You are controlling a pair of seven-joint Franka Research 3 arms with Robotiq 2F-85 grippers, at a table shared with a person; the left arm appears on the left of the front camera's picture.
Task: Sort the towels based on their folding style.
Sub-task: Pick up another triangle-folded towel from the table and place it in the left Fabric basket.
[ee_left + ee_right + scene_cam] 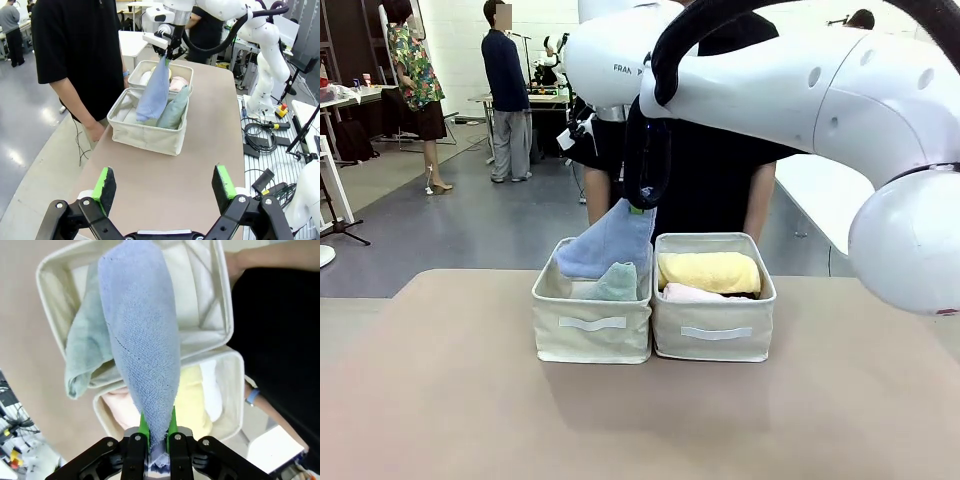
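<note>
The right pincer is clamping the narrow tip of a light-blue cone towel, its green pads pressed tight on the cloth, dangling the wide end into the left fabric bin. A sage-green cone towel is leaning inside that same bin, touching the blue one. In the right fabric bin, just beside it, a yellow rolled towel is lying above a pink rolled towel. The left pincer is hovering over the bare table with its fingers spread wide, gripping nothing. A person in a black shirt is standing at the table's far edge, near the bins.
</note>
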